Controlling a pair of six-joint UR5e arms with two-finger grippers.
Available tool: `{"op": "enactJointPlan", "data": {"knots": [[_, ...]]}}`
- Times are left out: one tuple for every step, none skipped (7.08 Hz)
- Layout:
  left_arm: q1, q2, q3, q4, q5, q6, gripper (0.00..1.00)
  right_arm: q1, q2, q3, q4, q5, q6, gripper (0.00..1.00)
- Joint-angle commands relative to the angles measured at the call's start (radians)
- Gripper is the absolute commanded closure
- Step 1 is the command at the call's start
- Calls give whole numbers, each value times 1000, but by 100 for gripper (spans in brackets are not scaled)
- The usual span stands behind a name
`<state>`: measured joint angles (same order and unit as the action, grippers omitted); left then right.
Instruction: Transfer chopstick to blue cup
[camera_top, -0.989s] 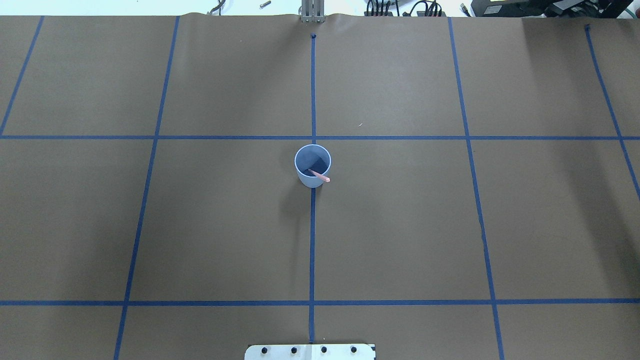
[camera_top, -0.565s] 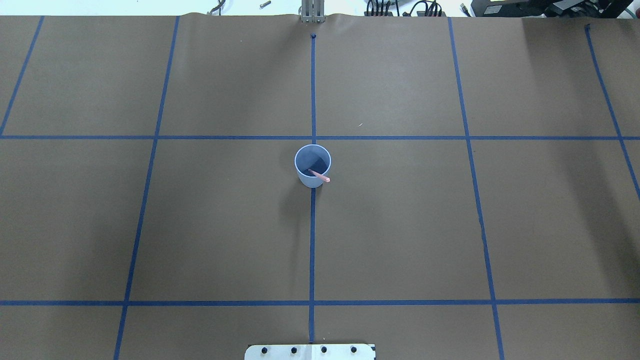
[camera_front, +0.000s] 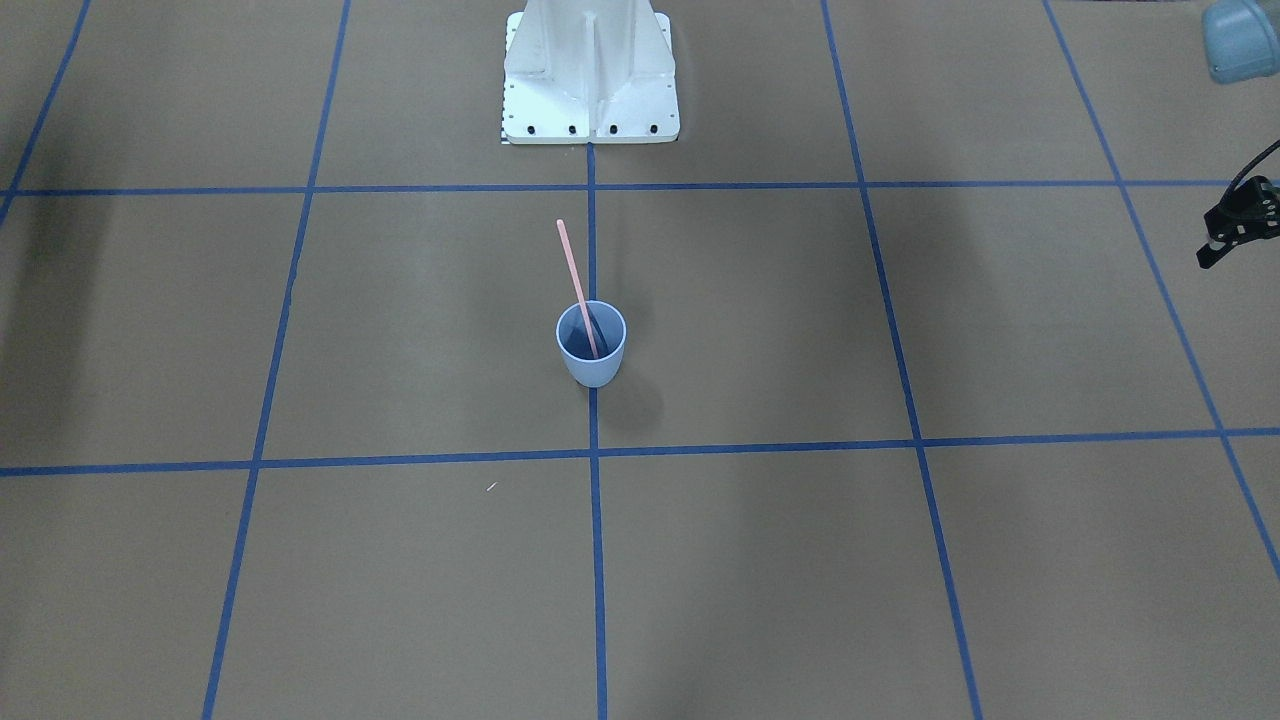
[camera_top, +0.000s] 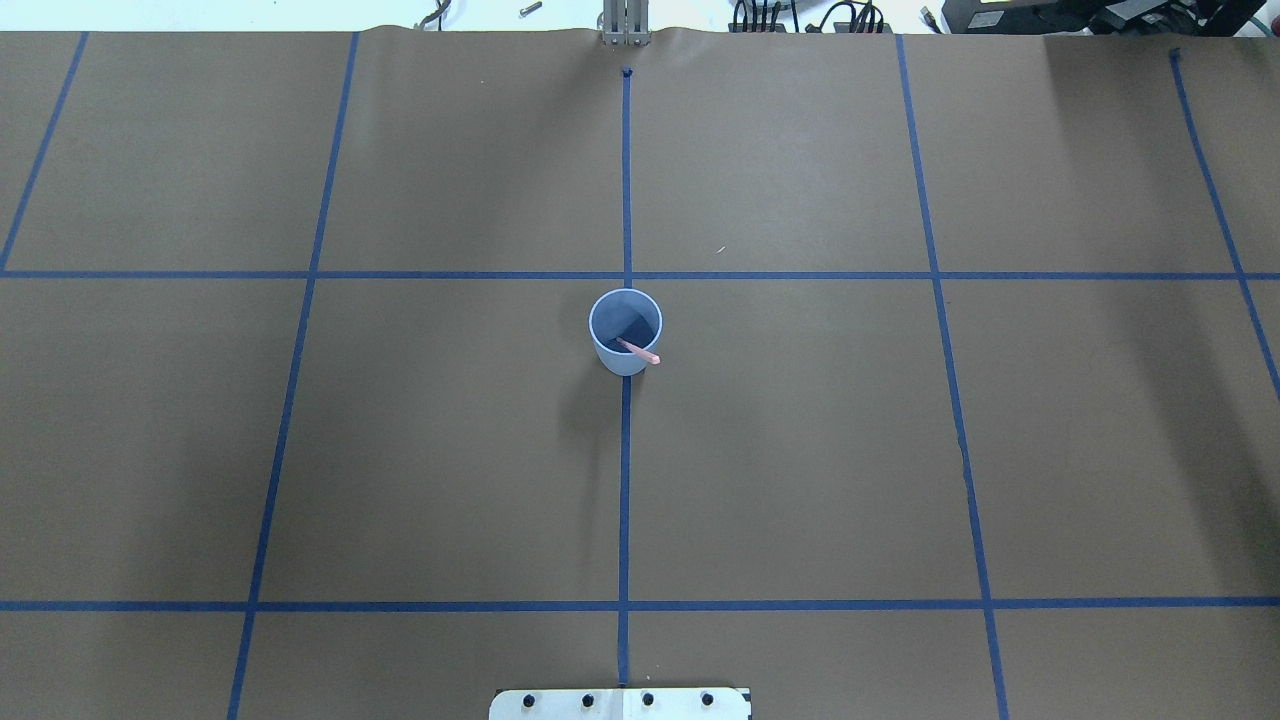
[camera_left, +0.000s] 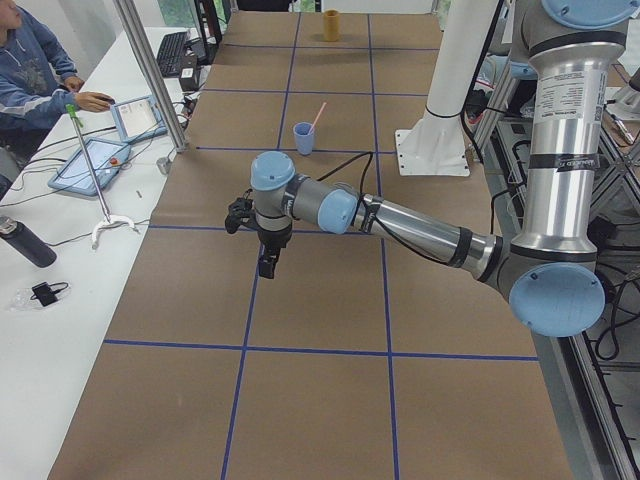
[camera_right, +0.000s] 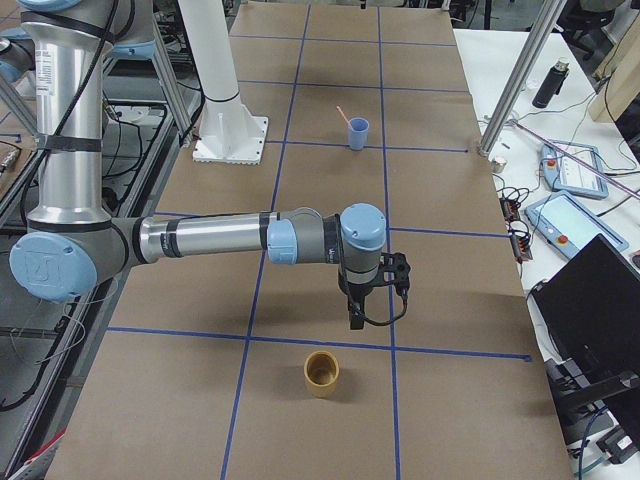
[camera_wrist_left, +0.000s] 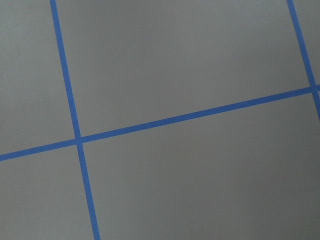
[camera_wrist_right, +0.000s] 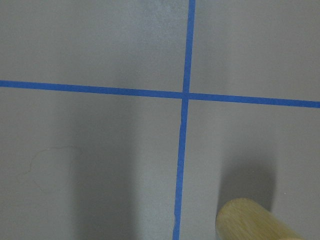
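Seemingly done: from the front, the chopstick (camera_front: 574, 283) leans toward eleven o'clock in the blue cup (camera_front: 591, 368); I'd leave it. Left gripper (camera_left: 264, 270), right gripper (camera_right: 355, 320): both fully open.

Open tabletop (camera_top: 800, 450) rings the blue cup (camera_top: 625, 335) on all sides; the chopstick (camera_front: 573, 280) leaning out over its rim toward the robot base (camera_front: 590, 70) obstructs a straight descent.

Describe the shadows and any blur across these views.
Front-facing view: the blue cup casts a soft shadow toward the picture's lower right. Overhead view: broad faint shadow bands cross the brown paper. Right wrist view: the tan cup at the bottom edge is blurred.
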<state>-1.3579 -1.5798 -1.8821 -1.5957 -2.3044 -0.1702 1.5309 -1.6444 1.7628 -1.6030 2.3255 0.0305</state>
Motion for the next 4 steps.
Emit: {"op": "enactJointPlan", "data": {"knots": [[0, -8, 3, -1, -1, 6, 2, 0, -2, 1, 0, 0, -1, 0], [2, -9, 4, -4, 0, 6, 2, 0, -2, 1, 0, 0, -1, 0], [2, -9, 21, -38, 0, 6, 2, 0, -2, 1, 0, 0, -3, 0], [0, -6, 61, -90, 3, 4, 2, 0, -2, 1, 0, 0, -1, 0]]}}
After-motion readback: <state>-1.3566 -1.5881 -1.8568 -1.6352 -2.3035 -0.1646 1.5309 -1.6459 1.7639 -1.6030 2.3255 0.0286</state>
